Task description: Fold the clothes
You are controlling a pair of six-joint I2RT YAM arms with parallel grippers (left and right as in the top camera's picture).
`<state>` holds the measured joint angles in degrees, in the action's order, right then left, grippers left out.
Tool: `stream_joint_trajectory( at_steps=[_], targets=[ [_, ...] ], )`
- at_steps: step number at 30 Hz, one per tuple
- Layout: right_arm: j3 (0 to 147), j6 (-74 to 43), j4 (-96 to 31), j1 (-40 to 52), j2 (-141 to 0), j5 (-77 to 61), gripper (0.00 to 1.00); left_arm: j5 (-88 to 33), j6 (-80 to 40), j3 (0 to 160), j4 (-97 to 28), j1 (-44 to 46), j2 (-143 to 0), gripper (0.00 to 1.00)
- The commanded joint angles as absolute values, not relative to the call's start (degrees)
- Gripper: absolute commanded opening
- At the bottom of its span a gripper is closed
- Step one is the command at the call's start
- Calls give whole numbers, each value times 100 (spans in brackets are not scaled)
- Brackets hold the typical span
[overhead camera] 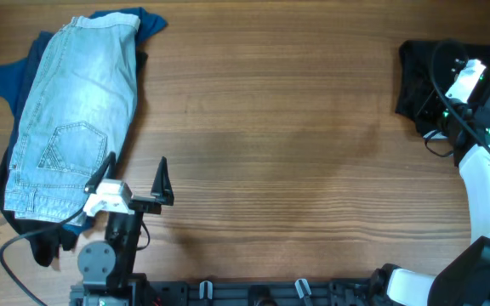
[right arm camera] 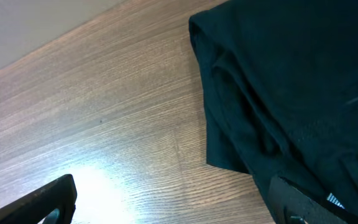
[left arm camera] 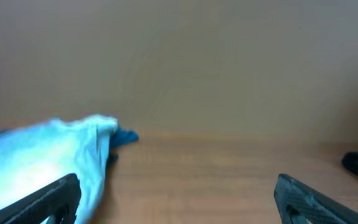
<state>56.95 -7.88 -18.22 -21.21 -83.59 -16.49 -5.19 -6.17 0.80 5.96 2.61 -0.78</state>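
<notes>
A folded pile of clothes lies at the far left: light-blue denim shorts (overhead camera: 75, 110) on top of a blue top (overhead camera: 11, 81), with dark cloth under them. My left gripper (overhead camera: 136, 177) stands open just right of the pile's near end, nothing between its fingers. In the left wrist view the denim shorts (left arm camera: 36, 155) show pale at the left, behind the open left gripper (left arm camera: 179, 202). Black shorts (overhead camera: 419, 76) lie bunched at the far right. My right gripper (right arm camera: 173, 205) hangs open over their left edge, with the black shorts (right arm camera: 291, 81) under its right finger (right arm camera: 297, 202).
Bare wooden table (overhead camera: 279, 110) stretches between the two heaps. The right arm's white links (overhead camera: 487, 183) and cables run along the right edge. The arms' base rail (overhead camera: 253, 293) lines the near edge.
</notes>
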Motion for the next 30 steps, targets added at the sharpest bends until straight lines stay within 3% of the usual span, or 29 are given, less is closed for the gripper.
stream_joint_trajectory(
  at_steps=[1, 6, 30],
  targets=[
    [5782, -764, -1806, -2141, -8423, -1636, 100, -333, -991, 36, 250, 222, -12, 100],
    [5782, -764, -1806, -2141, -8423, -1636, 100, -296, -1243, 36, -445, 224, -12, 100],
    [5782, -764, -1804, -2141, -8423, -1636, 100, -314, -1247, 36, -419, 224, -16, 100]
  ],
)
